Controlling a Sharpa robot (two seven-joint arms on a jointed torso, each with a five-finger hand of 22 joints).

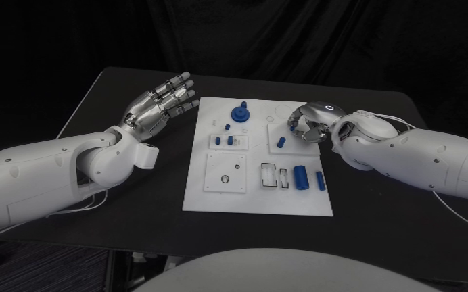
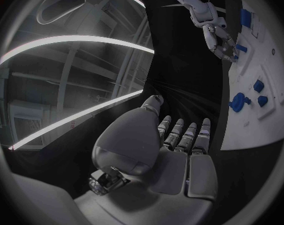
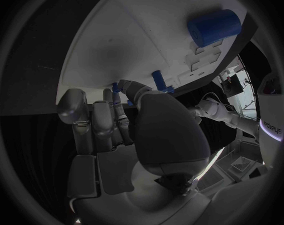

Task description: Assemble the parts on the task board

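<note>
The white task board (image 1: 255,194) lies in the middle of the black table. My right hand (image 1: 308,122) hovers low over its far right part, fingers curled in, and holds nothing yet, with a small blue peg (image 3: 116,87) close to thumb and fingertips. Just beside the thumb, another blue peg (image 1: 281,142) (image 3: 158,79) stands tilted in the board. A blue knob (image 1: 240,113) stands at the far middle, with small blue pegs (image 1: 226,140) in front of it. A blue cylinder (image 1: 301,178) (image 3: 213,27) and a blue bar (image 1: 320,178) lie near the right front. My left hand (image 1: 161,106) is open, raised left of the board.
A white block with a round hole (image 1: 226,172) and several narrow slots (image 1: 274,175) occupy the board's front half. The black table (image 1: 127,89) has bare room on both sides of the board. A dark curtain hangs behind.
</note>
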